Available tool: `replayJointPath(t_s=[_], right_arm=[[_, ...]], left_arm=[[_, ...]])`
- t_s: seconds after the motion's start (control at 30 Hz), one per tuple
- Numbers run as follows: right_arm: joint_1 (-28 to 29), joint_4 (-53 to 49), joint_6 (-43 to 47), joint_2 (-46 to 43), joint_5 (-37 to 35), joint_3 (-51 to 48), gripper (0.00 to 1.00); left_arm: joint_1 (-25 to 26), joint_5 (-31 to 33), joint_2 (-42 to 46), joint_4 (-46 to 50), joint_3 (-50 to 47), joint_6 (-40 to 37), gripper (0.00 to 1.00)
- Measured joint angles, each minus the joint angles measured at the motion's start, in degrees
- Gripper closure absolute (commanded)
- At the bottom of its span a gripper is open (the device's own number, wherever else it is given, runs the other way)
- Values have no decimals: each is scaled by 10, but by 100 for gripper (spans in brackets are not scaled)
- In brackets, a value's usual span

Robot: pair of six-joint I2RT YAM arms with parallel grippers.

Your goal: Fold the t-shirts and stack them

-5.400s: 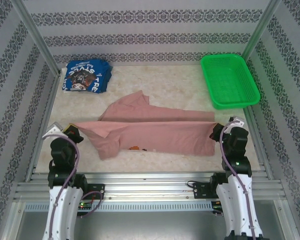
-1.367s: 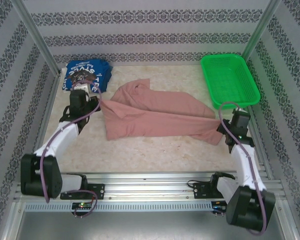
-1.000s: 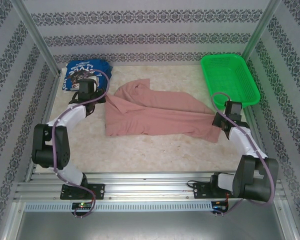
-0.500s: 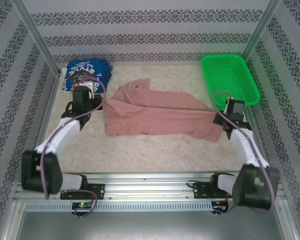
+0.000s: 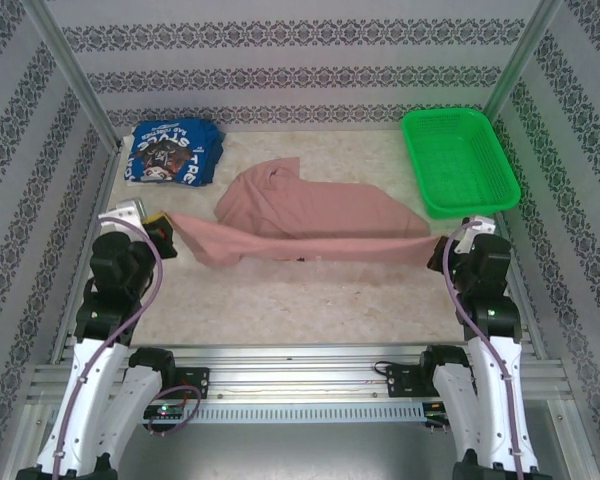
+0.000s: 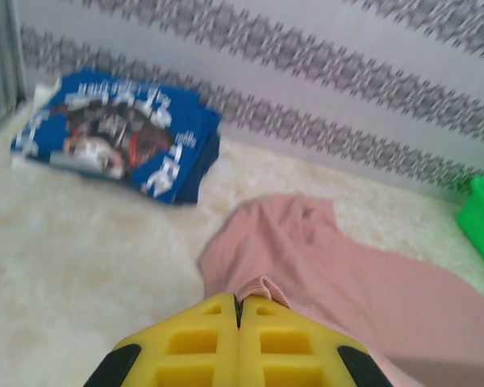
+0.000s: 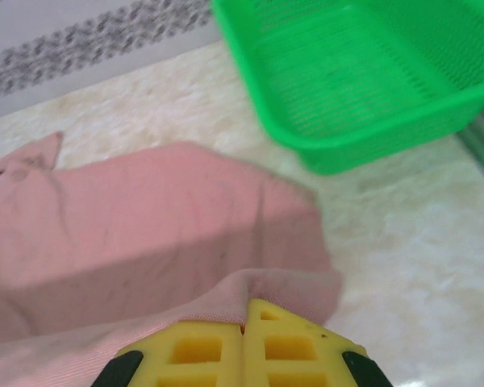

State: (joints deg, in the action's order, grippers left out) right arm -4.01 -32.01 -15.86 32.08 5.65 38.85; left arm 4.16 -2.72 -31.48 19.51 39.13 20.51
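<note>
The pink t-shirt (image 5: pixel 310 222) is being held by both arms across the middle of the table (image 5: pixel 310 295). Its near edge is being stretched in a line between them, while its far part is lying rumpled on the surface. The left gripper (image 6: pixel 239 305) is being pressed fully shut on a fold at the left end. The right gripper (image 7: pixel 245 310) is being pressed shut on the hem at the right end, near the green basket (image 5: pixel 458 160). The blue t-shirt (image 5: pixel 170 153) is lying folded in the far left corner, apart from the pink one.
</note>
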Motion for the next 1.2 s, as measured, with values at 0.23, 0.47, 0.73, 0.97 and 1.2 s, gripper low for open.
replayJointPath(t_s=[0.23,0.47,0.73,0.97,1.2], right_arm=[[96,-71,-96,-11,0,-5,100],[179,-133,-175,-14,-151,-24,99],[108,-121,-214,-2,-230,-95,100],[38,-81,-170,64,-192,-89,100],[27,-48,-136,132,-162,-74,100]], left_arm=[[0,4,78,102,-42,56,100],[0,61,78,142,-45,62,100],[0,83,-48,104,-57,61,100],[0,73,-132,31,-61,60,100],[2,55,-233,-23,-57,51,100]])
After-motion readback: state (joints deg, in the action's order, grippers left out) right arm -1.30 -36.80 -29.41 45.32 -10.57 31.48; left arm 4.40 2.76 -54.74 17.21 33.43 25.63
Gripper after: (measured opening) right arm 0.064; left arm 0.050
